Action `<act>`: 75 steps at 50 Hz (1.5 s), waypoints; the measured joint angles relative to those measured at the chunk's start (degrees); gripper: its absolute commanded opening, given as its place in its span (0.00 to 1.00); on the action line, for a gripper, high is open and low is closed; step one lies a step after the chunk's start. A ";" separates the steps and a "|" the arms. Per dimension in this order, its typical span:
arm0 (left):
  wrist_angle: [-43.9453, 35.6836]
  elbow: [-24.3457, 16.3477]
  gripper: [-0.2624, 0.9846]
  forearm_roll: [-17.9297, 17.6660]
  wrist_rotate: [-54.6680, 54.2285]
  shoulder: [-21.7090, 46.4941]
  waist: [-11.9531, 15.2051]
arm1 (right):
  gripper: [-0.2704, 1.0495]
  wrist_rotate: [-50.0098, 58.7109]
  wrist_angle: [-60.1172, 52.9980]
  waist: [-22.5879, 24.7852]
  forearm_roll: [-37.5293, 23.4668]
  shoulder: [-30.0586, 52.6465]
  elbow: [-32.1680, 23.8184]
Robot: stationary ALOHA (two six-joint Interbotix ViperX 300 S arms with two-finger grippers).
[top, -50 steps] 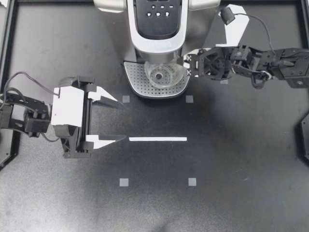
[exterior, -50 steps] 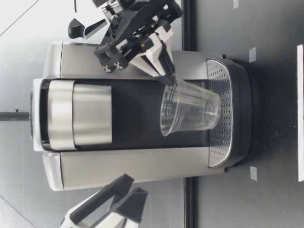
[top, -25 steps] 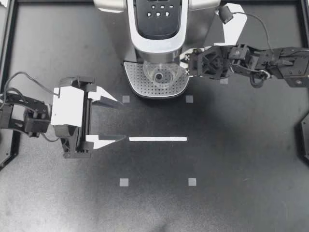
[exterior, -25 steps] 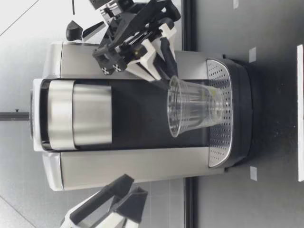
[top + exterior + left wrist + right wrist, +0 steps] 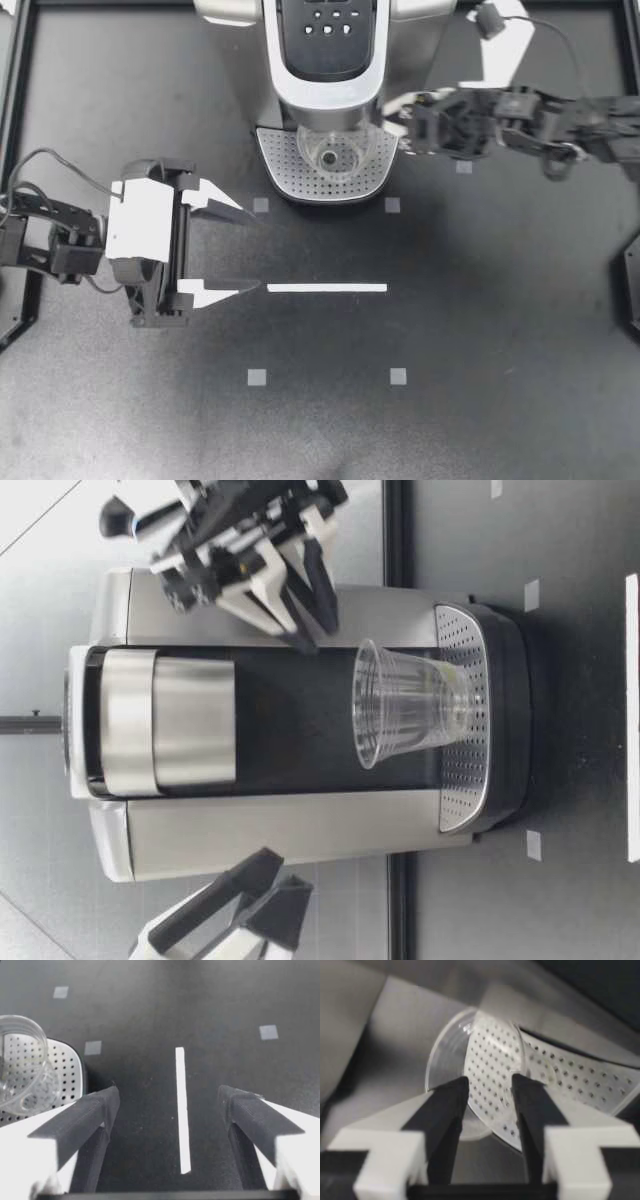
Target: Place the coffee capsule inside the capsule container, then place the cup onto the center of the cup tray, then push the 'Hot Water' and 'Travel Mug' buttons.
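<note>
Fingers apart on both: left gripper [image 5: 258,251] over black table [image 5: 500,330] near white tape line [image 5: 327,288], right gripper [image 5: 392,118] beside cup [image 5: 338,155].

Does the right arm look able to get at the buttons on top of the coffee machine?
Likely yes. My right gripper hangs open and empty beside the machine, clear of the cup; nothing covers the buttons, though it would need to rise to the machine's top first.
</note>
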 measured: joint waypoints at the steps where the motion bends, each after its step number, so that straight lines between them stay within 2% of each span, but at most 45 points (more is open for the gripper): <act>1: 0.00 0.00 0.76 0.00 0.00 -0.09 0.00 | 0.56 -0.09 0.09 0.00 0.00 -0.26 0.35; 8: 0.00 0.00 0.76 -0.26 -0.79 -0.26 0.00 | 0.56 -1.32 1.32 0.00 -1.67 -3.34 3.34; 17: 0.00 0.09 0.76 -0.35 -1.93 -0.79 0.00 | 0.56 -4.83 1.49 1.32 -9.76 -8.88 7.21; 27: 0.00 0.09 0.74 -0.53 -3.52 -2.11 0.00 | 0.56 -10.02 0.53 6.94 -19.86 -15.29 9.58; 35: 0.00 0.09 0.70 -0.53 -4.57 -3.52 0.00 | 0.56 -14.24 -1.14 11.34 -24.61 -19.25 10.63; 53: -3.52 0.35 0.66 -0.53 -4.66 -8.35 0.00 | 0.56 -21.53 -3.52 17.93 -26.10 -23.91 10.55; 75: -6.59 1.14 0.66 -0.53 -4.57 -10.72 0.09 | 0.56 -21.80 -5.62 18.28 -26.02 -27.16 9.84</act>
